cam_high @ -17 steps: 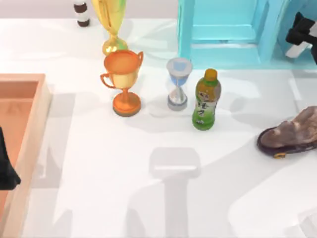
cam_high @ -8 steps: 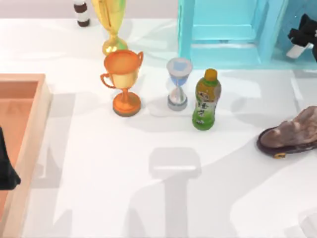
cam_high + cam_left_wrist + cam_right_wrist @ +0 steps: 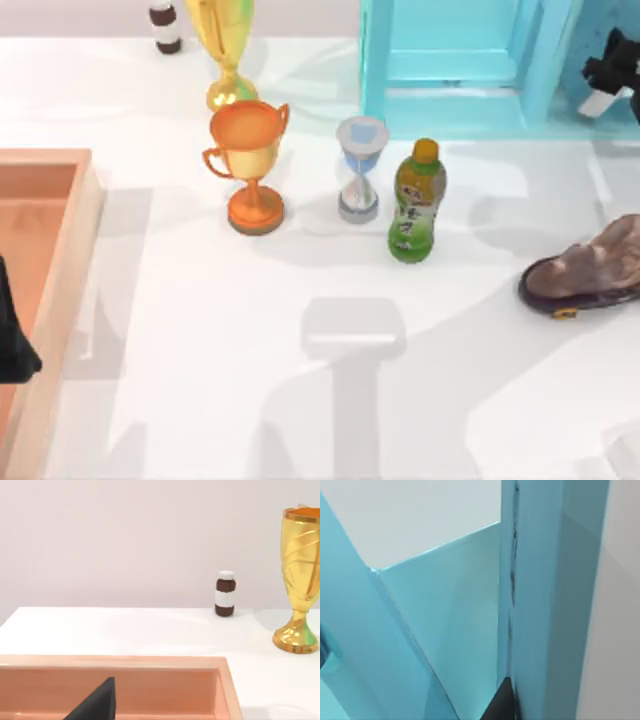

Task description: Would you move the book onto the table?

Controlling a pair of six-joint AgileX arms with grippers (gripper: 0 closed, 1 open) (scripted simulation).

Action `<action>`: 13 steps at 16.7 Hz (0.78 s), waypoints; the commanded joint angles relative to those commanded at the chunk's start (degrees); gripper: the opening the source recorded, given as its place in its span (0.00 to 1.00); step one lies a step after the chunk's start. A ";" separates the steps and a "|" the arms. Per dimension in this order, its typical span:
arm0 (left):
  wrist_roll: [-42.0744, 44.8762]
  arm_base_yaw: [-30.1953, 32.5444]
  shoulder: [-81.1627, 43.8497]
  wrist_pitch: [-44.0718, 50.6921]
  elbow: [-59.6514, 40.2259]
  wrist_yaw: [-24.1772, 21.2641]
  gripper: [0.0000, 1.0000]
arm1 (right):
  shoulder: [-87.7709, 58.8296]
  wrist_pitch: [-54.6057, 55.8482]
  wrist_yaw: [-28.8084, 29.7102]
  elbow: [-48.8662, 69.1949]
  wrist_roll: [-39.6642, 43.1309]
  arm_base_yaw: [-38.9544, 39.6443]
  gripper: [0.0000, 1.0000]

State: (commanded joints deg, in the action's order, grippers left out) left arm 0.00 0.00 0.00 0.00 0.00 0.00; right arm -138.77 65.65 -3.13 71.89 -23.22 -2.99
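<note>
Two arms work this white counter (image 3: 300,400). At the top view's left edge, my left hand (image 3: 12,340) hangs over an orange-brown wooden tray (image 3: 70,200); I cannot tell whether it is spread or pressed together. Beyond the tray, at the counter's back edge, stands a small brown bottle with a white cap (image 3: 165,28), and just beside it a tall gold trophy (image 3: 228,50). Nearer the middle is a shorter orange trophy (image 3: 250,165) with two handles, then an hourglass (image 3: 360,168), then an upright green drink bottle (image 3: 417,200) just beside the hourglass. Behind these rises a cyan shelf unit (image 3: 450,60). My right hand (image 3: 605,80) is at the far right end of that shelf, close against its cyan panels; its state too I cannot tell. Where the book sits among those panels I cannot tell. Near the counter's right edge lies a brown shoe (image 3: 585,270), well apart from the bottle.
</note>
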 joint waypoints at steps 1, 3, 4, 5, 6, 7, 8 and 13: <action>0.00 0.00 0.00 0.00 0.00 0.00 1.00 | 0.10 -0.08 -0.01 -0.07 0.00 0.00 0.00; 0.00 0.00 0.00 0.00 0.00 0.00 1.00 | 1.91 -1.43 -0.16 -1.33 0.10 0.10 0.00; 0.00 0.00 0.00 0.00 0.00 0.00 1.00 | 3.71 -2.66 -0.33 -2.49 0.19 0.18 0.00; 0.00 0.00 0.00 0.00 0.00 0.00 1.00 | 6.13 -4.15 -0.55 -3.90 0.30 0.28 0.00; 0.00 0.00 0.00 0.00 0.00 0.00 1.00 | 9.11 -5.83 -0.80 -5.49 0.42 0.38 0.00; 0.00 0.00 0.00 0.00 0.00 0.00 1.00 | 12.64 -7.65 -1.08 -7.21 0.55 0.48 0.00; 0.00 0.00 0.00 0.00 0.00 0.00 1.00 | 16.71 -9.59 -1.35 -9.04 0.67 0.55 0.00; 0.00 0.00 0.00 0.00 0.00 0.00 1.00 | 41.16 -20.45 -2.30 -19.22 0.81 0.38 0.00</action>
State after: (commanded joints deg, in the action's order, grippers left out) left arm 0.00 0.00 0.00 0.00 0.00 0.00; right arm -97.61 45.20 -5.43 52.66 -22.41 -2.61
